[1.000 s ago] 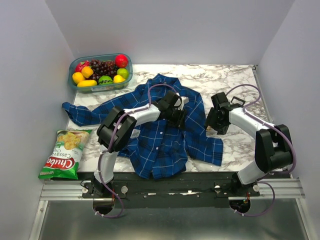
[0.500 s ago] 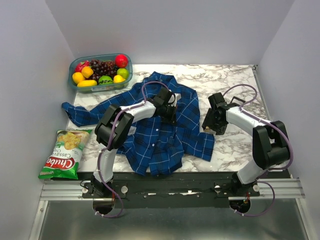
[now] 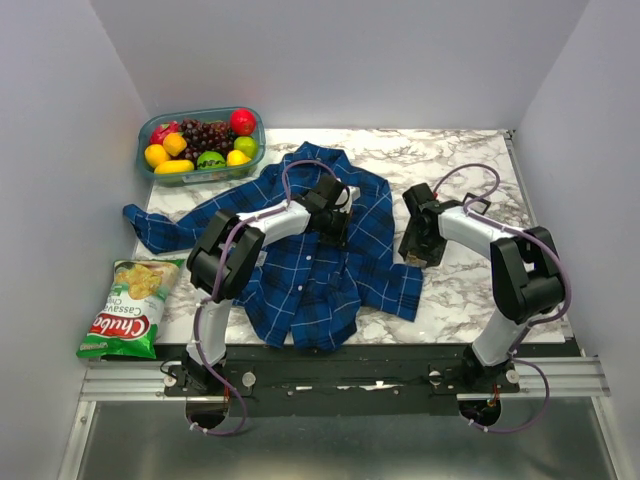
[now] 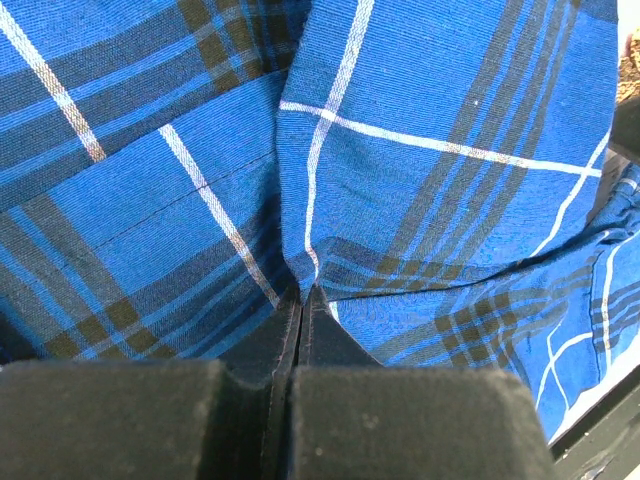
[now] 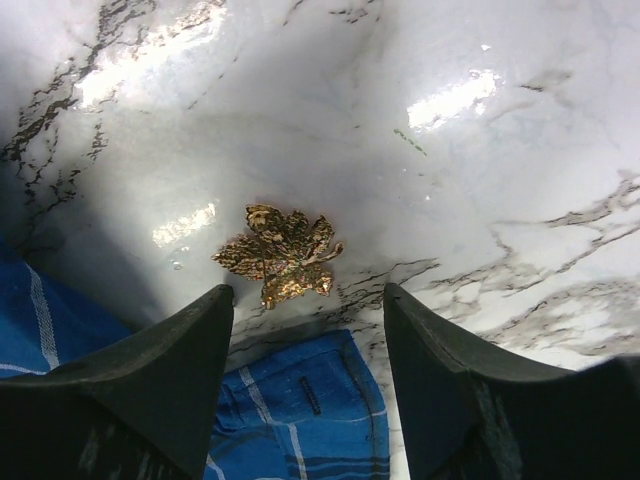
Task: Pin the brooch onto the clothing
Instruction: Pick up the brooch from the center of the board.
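The blue plaid shirt (image 3: 300,275) lies spread on the marble table (image 3: 455,160). My left gripper (image 3: 335,222) is shut on a pinched fold of the shirt near its chest; in the left wrist view the shut gripper (image 4: 303,290) holds the plaid cloth (image 4: 430,90). The brooch (image 5: 280,255), a leaf-shaped pin that looks golden-bronze here, lies on bare marble just off a shirt cuff (image 5: 300,400). My right gripper (image 5: 307,290) is open and empty, hovering right over it, fingers on either side. In the top view the right gripper (image 3: 413,245) hides most of the brooch.
A clear tub of fruit (image 3: 200,145) stands at the back left. A bag of chips (image 3: 130,305) lies at the front left edge. White walls close in on three sides. Bare marble shows to the right of the shirt.
The left gripper has pulled the shirt left and back, so the shirt's right side has shifted left. The right gripper has hardly moved.
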Controlling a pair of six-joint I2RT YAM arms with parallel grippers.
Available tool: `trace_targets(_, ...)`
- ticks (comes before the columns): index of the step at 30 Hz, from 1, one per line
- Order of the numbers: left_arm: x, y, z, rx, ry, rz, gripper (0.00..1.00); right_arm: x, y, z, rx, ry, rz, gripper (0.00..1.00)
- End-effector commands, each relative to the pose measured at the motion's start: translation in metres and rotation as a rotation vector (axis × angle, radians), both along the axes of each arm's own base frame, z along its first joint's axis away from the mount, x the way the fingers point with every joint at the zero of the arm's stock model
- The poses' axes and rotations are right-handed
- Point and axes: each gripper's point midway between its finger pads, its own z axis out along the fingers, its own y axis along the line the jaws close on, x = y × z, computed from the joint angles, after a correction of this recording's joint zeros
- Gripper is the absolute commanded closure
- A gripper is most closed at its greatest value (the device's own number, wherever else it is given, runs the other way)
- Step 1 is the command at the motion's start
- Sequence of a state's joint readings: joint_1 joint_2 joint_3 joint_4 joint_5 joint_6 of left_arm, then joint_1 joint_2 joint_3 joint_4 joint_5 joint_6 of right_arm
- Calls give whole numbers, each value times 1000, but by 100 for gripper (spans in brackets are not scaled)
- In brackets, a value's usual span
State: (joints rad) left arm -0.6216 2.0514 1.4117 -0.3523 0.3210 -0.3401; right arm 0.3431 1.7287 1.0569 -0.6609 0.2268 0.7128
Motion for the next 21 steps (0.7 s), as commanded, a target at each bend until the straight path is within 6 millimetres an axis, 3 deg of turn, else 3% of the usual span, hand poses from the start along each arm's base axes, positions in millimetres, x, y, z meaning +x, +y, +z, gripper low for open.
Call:
trace_targets(1,1,13,14,29,-35,9,100,-5,-8,-9,-69,37,-17,35)
trace_targets(5,0,11,17,16,-34,4,100,-3,-5,-11,-74,40,8,39)
trace_targets(11,-1,9,21,2,-33,0,100,-4,-4,-11,-72,51,17,53)
trace_targets(18,-1,7,24,-9,-38,-5,100,2,2,-8,-45,38,35,85)
trace_targets(21,-2,7,25,-14,-36,-6,100,5,7,0,-16,14,44,88)
